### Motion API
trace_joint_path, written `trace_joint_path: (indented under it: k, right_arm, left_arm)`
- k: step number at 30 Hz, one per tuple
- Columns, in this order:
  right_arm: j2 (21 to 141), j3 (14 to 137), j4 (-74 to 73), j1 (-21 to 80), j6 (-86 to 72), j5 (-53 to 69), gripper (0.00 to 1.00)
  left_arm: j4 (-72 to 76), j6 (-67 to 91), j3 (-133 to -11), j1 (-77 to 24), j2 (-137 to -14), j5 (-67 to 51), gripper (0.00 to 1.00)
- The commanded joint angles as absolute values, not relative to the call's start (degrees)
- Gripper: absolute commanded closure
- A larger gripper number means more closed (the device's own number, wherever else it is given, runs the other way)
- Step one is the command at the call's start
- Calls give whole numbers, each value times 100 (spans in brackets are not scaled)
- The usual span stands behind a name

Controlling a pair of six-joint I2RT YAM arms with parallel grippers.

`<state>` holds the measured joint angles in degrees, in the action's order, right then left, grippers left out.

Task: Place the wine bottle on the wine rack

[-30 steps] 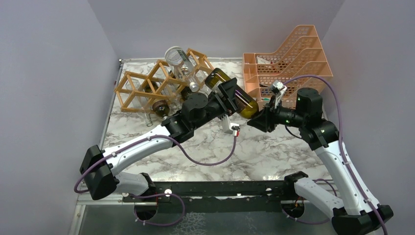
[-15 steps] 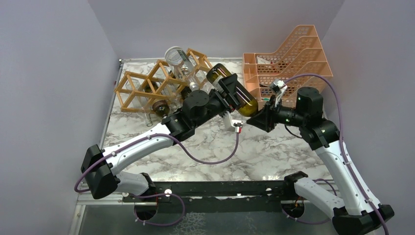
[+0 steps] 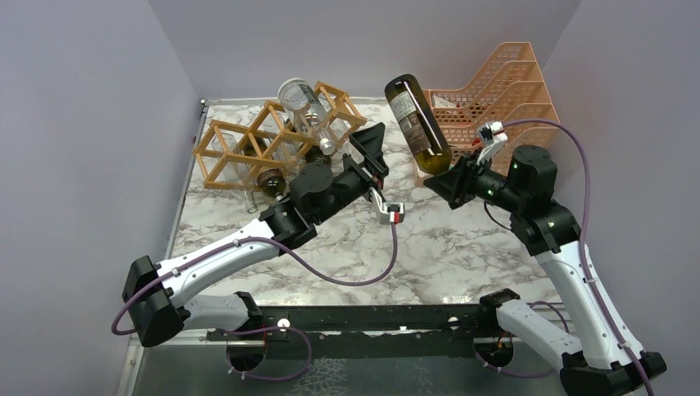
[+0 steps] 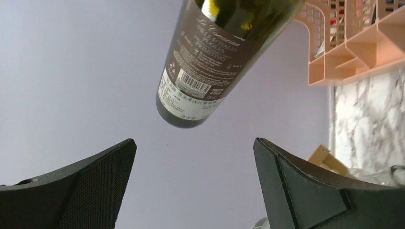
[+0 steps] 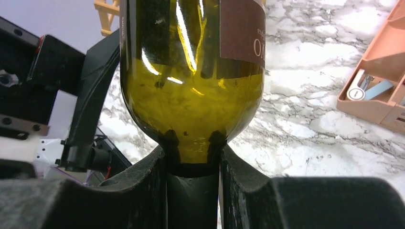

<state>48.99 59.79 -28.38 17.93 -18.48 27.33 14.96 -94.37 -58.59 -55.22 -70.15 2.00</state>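
Right fingers (image 5: 138, 191) clamped on wine bottle (image 3: 419, 124) neck; bottle aloft, base up, tilted, well right of wine rack (image 3: 248, 148). Left fingers (image 4: 81, 191) spread wide, empty, just right of rack. Advice: level bottle, aim base at 1 free cell, slide slowly; neck-only grip may droop.

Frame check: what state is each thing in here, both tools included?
bottle: in the air, base up, leaning left, held by its neck.
right tool: shut on the bottle's neck.
left tool: open, empty, clear of the bottle.
rack: on the table, holding clear bottles and dark bottles.
organiser: standing at the far right.
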Motion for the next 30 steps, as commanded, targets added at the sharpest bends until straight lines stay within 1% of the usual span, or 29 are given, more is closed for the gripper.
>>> trace_joint_path:
  k: [1,5,9,12,15,17,20,26,30]
  right_arm:
    - [4992,6367,-1595,1792,-2135,2693,99]
    - [5350,6461,-1223,1801,-2357,3006,99]
    - [5727,6638,-765,1799,-2754,3255,99]
    - [6017,6870,-587,1917,-3033,3257,99]
    - [6320,7093,-481,2335,-3166,2923,99]
    - [6563,7327,-493,2765,-3161,2581,99]
    - [7015,7718,-526,3526,-3111,1969,99]
    - [8150,8585,-419,4759,-3255,986,99]
    - [9021,9108,-183,5324,-3564,442,99]
  left_arm:
    - [1865,-7159,-5837,-5547,-6547,423,1]
    - [1986,-4798,-6173,-5543,-6271,1241,1]
    - [1779,-3265,-6644,-5542,-5971,2219,1]
    - [1023,-2534,-7141,-5537,-5843,2330,1]
    - [163,-1734,-7805,-5537,-5823,2643,1]
    - [-153,-1328,-8116,-5537,-5756,2884,1]
    - [-229,-1064,-8203,-5537,-5524,3020,1]
    - [-275,-1022,-8226,-5537,-5057,3173,1]
    - [-416,-1028,-8244,-5537,-4853,3386,1]
